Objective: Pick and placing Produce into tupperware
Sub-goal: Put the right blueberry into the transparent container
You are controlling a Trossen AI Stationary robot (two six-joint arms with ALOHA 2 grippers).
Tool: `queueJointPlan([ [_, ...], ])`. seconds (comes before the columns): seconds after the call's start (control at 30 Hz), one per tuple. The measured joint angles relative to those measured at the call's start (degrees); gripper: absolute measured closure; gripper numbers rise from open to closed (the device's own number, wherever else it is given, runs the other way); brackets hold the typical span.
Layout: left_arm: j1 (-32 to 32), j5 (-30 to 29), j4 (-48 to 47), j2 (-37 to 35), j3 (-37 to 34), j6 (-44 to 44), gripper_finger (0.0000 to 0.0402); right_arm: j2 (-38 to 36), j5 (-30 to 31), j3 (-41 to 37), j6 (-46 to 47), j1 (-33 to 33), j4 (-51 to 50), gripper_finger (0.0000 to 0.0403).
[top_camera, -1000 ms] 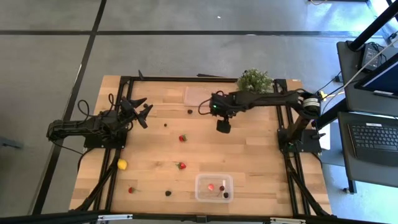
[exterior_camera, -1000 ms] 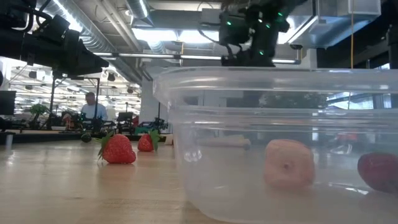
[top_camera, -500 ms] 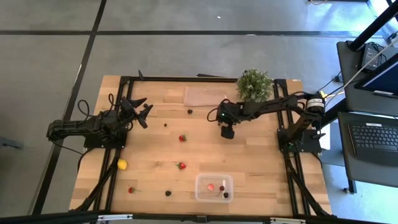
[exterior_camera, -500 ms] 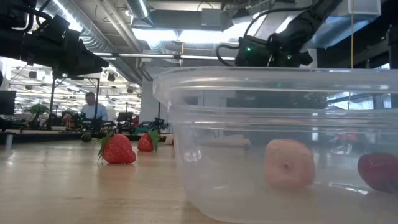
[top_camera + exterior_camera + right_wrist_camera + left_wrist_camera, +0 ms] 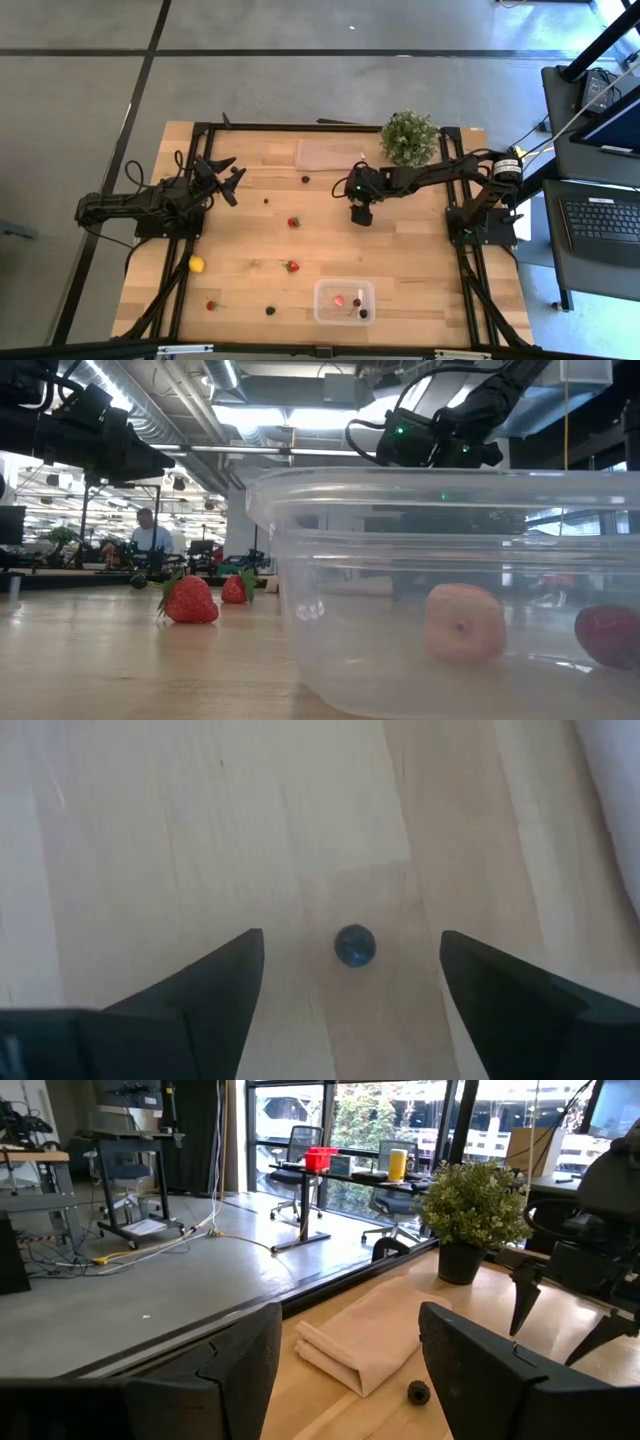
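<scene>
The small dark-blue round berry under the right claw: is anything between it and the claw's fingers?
No. In the right wrist view the dark-blue berry sits alone on bare wood, between the open right gripper fingers.

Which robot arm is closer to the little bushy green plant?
Right. The right gripper hangs just in front of the plant; the left gripper waits far across the table.

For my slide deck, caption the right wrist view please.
Open right gripper poised directly above a small dark berry on the wooden table.
</scene>
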Motion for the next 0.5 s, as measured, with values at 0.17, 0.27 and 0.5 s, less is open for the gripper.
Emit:
queueJointPlan([
  [0.17,0.0,0.0,0.0,0.0,0.0,0.0,0.0172,0.0,0.0,0.0,0.2,0.0,0.0,0.0099],
  [0.27,0.0,0.0,0.0,0.0,0.0,0.0,0.0172,0.0,0.0,0.0,0.2,0.0,0.2,0.0099],
  [0.5,0.0,0.0,0.0,0.0,0.0,0.0,0.0172,0.0,0.3,0.0,2.2,0.1,0.3,0.0099],
])
